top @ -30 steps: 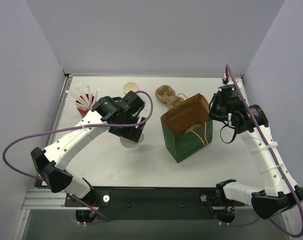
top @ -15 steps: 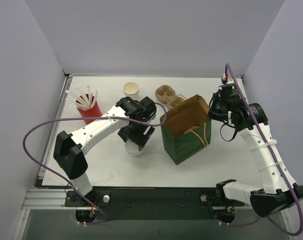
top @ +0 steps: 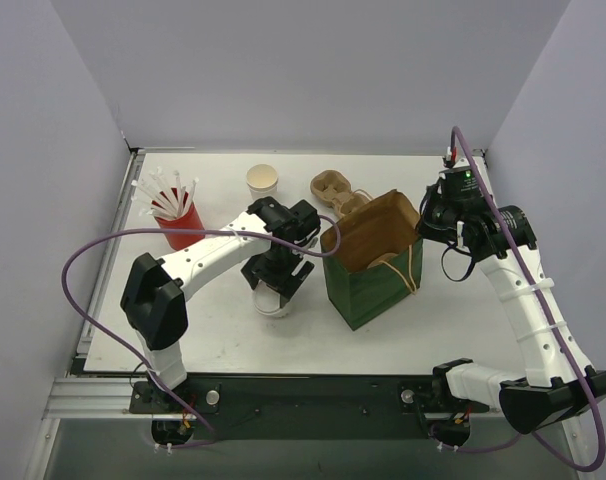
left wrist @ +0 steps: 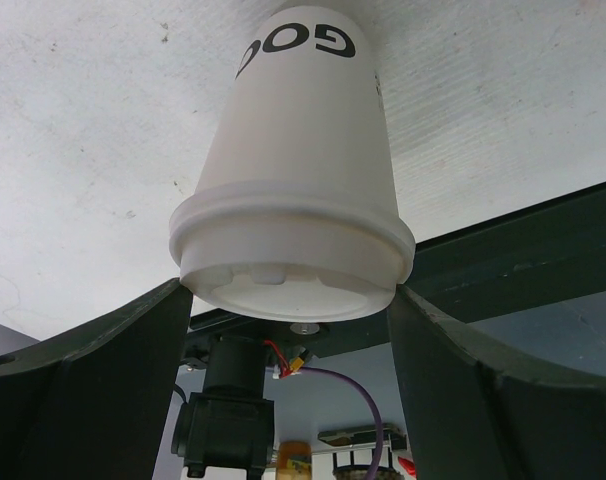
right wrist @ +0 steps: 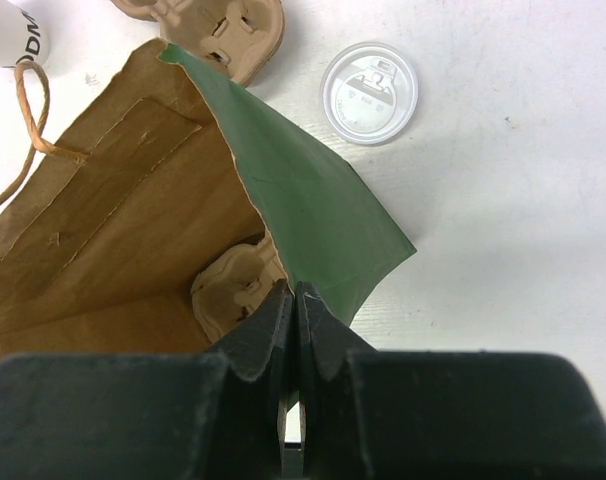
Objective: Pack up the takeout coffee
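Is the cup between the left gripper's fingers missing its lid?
No: the left wrist view shows a white lid seated on the rim of the cup, flanked by the left gripper.

Item: the takeout coffee (left wrist: pixel 293 180). White paper cup, dark print, white lid fitted, upright, just left of the green bag (top: pixel 375 286).

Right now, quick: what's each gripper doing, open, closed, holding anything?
Left gripper: jaws wide but closed on the lidded white cup, gripping at its lid rim.
Right gripper: shut, pinching the rim of the green paper bag.
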